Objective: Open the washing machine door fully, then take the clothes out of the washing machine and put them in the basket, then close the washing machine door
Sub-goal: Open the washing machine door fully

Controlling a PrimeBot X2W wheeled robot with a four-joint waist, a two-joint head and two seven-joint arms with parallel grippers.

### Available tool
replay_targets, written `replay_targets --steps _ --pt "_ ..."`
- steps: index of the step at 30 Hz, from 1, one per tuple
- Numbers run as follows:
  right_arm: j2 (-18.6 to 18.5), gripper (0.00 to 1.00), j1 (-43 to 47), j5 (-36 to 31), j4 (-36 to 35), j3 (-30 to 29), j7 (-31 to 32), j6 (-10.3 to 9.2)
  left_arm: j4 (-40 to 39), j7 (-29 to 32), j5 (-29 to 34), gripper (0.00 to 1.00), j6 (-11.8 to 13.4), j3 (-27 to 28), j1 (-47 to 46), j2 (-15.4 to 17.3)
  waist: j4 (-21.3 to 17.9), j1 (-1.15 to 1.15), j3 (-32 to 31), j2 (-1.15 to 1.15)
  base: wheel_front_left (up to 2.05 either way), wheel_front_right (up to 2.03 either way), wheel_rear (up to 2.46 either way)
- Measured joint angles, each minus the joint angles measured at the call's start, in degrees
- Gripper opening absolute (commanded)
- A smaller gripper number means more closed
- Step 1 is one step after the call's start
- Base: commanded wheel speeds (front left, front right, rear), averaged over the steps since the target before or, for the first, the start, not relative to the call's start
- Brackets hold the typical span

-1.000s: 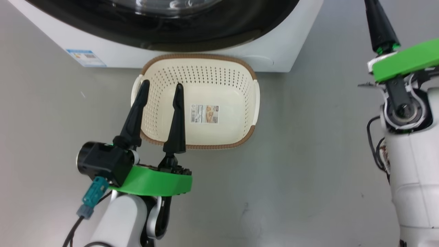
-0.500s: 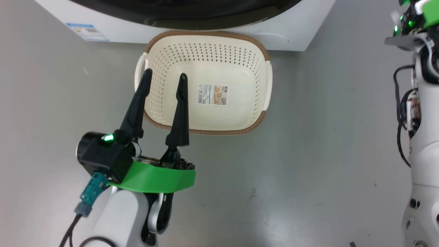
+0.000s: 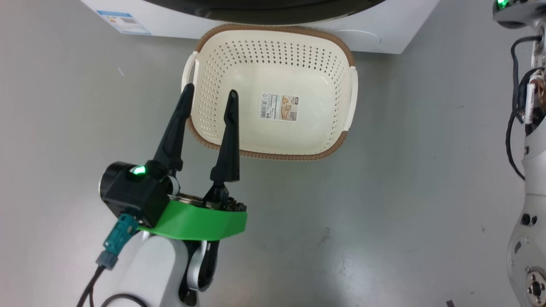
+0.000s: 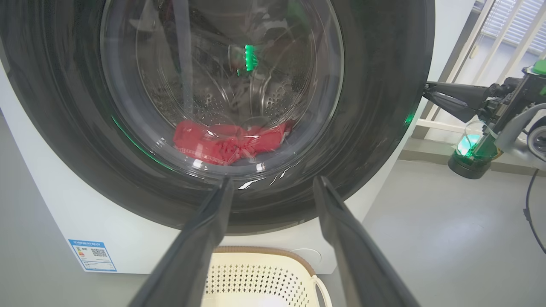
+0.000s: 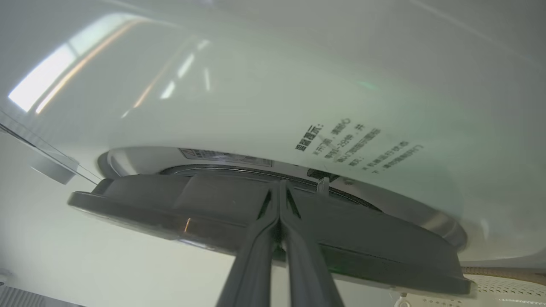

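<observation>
The washing machine stands at the top of the head view, its black door across the front. Red clothes lie in the drum behind the glass. The empty cream basket sits on the floor just before the machine. My left gripper is open, its fingertips over the basket's left rim, and it points at the door. My right gripper is shut, its tips at the door's edge where it meets the white front; in the left wrist view it touches the door's right side.
Grey floor lies all around the basket. A blue label marks the machine's lower left corner. My right arm's white body stands along the right edge. My dark, green-lit right gripper is by the window wall to the right.
The head camera has shifted, so basket and machine now sit higher and further right. The right gripper has left the head view at its upper right. The left gripper stays open.
</observation>
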Motion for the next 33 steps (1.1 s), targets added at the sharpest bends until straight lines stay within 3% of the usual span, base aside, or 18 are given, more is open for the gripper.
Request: replay_targets --steps 13,33 --pt "-0.08 0.0 -6.14 -1.56 5.94 -2.75 4.95 0.0 0.12 0.0 -0.3 1.0 0.34 -1.21 -0.71 -0.01 1.39 0.0 0.91 0.0 0.0 0.0 0.0" --pt "-1.0 0.0 -8.32 -5.05 9.93 -3.03 11.79 -0.26 0.4 0.0 -1.15 1.0 1.01 -1.8 -0.85 -0.02 2.21 0.0 -0.13 0.0 0.0 0.0 0.0"
